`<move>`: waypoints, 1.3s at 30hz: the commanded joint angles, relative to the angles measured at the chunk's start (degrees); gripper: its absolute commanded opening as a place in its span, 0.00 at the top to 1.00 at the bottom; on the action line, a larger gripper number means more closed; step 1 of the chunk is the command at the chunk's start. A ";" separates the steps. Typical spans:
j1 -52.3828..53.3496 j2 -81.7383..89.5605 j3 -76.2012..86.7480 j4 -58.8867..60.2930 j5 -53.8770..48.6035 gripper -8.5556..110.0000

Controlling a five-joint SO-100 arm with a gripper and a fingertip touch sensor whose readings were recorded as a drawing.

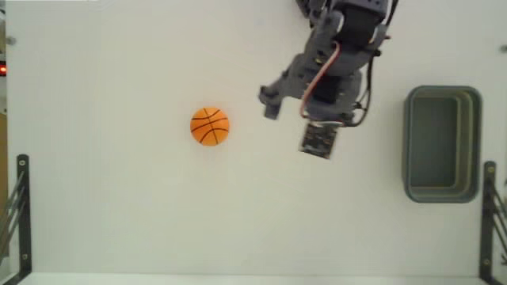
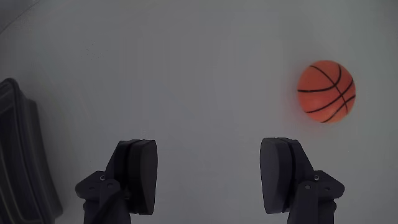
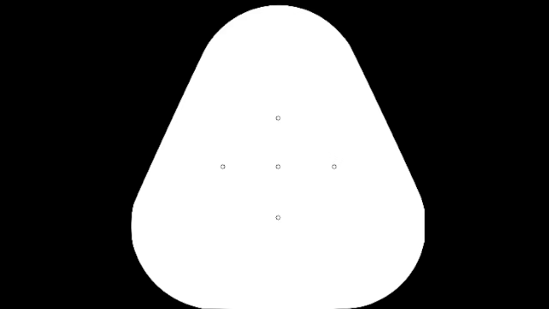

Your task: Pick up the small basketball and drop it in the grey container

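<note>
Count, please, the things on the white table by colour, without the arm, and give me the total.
Orange: 1, the small basketball, lying on the table.
Grey: 1, the grey container, with nothing visible in it.
Total: 2.
The gripper is open and holds nothing.

I see the small orange ball (image 1: 210,126) with black seams resting on the white table, well apart from the grey tub (image 1: 443,188), to its left in the fixed view. The tub sits upright, hollow empty.
</note>
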 commanded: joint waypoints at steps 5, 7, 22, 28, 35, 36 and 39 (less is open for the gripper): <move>6.42 1.93 0.30 0.13 0.26 0.00; 7.79 1.93 0.30 0.13 0.26 0.00; 15.40 1.93 0.30 0.13 0.26 0.00; 17.83 1.93 0.30 0.13 0.26 0.00; 20.49 1.93 0.30 0.13 0.26 0.00; 20.91 1.93 0.30 0.13 0.26 0.00; 22.02 1.93 0.30 0.13 0.26 0.00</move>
